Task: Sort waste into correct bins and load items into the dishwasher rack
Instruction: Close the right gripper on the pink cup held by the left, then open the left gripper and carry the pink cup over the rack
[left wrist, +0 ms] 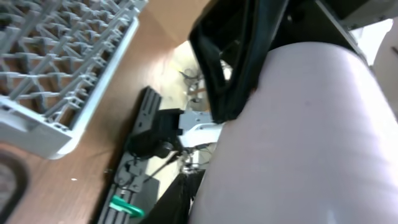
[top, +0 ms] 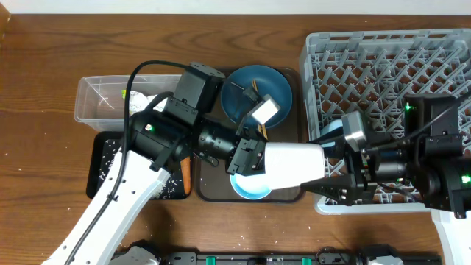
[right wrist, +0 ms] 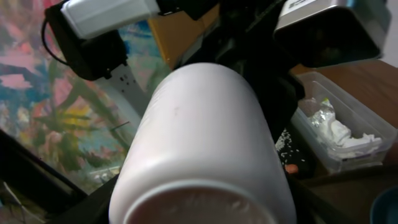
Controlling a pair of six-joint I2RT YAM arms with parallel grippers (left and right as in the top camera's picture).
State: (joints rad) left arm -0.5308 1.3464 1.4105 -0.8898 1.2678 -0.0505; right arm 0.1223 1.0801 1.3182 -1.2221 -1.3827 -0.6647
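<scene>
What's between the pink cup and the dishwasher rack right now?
Only the right gripper itself, at the rack-side end of the pink cup, over the left edge of the dishwasher rack. The cup lies on its side in the air between it and the left gripper. Nothing else visible blocks the way.

The pink cup (top: 294,163) is plain and pale. The grey rack (top: 383,59) has a lattice pattern. White rice grains (top: 110,152) speckle the black tray (top: 94,184).
</scene>
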